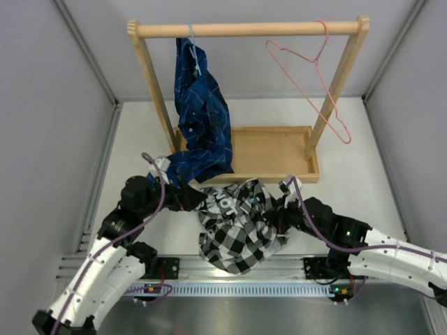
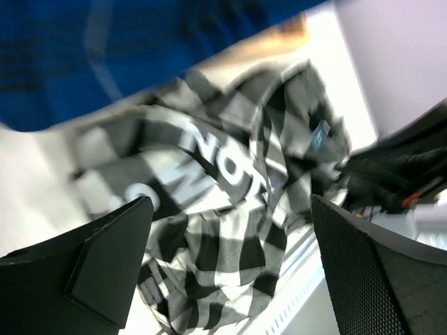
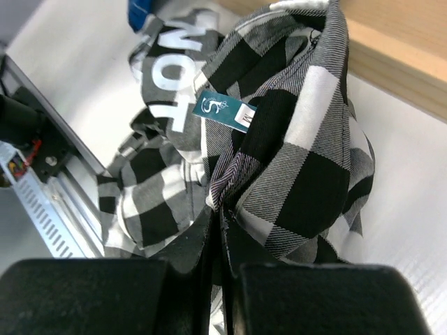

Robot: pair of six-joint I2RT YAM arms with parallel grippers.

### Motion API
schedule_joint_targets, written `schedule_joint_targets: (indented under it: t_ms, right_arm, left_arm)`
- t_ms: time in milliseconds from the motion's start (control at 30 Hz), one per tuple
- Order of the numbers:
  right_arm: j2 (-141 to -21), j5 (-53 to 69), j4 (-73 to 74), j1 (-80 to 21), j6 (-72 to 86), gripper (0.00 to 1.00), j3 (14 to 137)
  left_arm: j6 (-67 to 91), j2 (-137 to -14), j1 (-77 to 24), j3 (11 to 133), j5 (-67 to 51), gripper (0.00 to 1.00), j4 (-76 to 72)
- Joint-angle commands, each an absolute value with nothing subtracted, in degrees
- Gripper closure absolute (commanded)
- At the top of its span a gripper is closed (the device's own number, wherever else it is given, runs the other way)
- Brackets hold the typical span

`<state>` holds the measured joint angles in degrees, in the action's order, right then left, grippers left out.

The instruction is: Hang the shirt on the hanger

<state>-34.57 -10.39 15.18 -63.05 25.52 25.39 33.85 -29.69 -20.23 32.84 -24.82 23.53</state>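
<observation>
Shirt (image 1: 237,223) is heaped on table (image 1: 363,181) just in front of rack tray (image 1: 272,150), btwn both arms. Collar-side fabric is pinched tight in right gripper (image 3: 218,237), prob. for lifting. Left gripper (image 2: 227,209) is held wide, nothing gripped. Hanger (image 1: 327,105) is hung on rail (image 1: 251,29), well apart.

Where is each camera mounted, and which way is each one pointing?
Top external: above and behind the left arm and right arm, both in view, looking down on the wooden rack, pink hanger, blue plaid shirt and checked shirt.
Left wrist: on the left arm, aimed across the checked shirt's lettering, blurred; the open left hand frames it.
Right wrist: on the right arm, close on the teal label; the right hand is shut on the checked shirt.
Shared: both wrist views show the white lettering.
</observation>
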Motion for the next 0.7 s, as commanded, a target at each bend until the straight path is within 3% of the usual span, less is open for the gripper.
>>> schedule_joint_targets:
  t_ms: [0, 33, 67, 167, 400, 633, 667]
  right_arm:
    - [-32.61, -9.23, 7.38, -64.07, 24.88, 1.00, 26.19]
    - [-32.61, -8.97, 7.38, -64.16, 24.79, 1.00, 26.28]
    - [-32.52, -8.88, 7.38, -64.16, 24.52, 1.00, 26.45]
    - [-32.26, -8.96, 9.05, -64.25, 24.61, 1.00, 26.89]
    - [-26.65, -4.66, 9.32, -64.34, 25.75, 1.00, 23.56]
    - [-20.13, -2.37, 9.58, -64.42, 25.58, 1.00, 20.74]
    - [-19.60, -2.37, 9.93, -64.42, 25.49, 1.00, 21.00]
  left_arm:
    - [35.24, -34.52, -36.95, 32.08, -8.04, 0.02, 12.61]
    - [34.98, -39.33, -46.31, 33.04, -3.65, 0.02, 11.35]
    - [34.28, -42.25, -50.58, 34.35, 7.10, 0.02, 10.99]
    - [32.00, -52.42, -61.33, 39.45, 17.12, 0.02, 9.41]
    - [25.15, -65.99, -64.16, 46.57, 25.92, 0.05, 6.51]
    - [19.42, -73.12, -63.98, 50.01, 21.45, 0.03, 3.87]
    - [19.51, -73.91, -63.98, 50.36, 21.10, 0.07, 3.52]
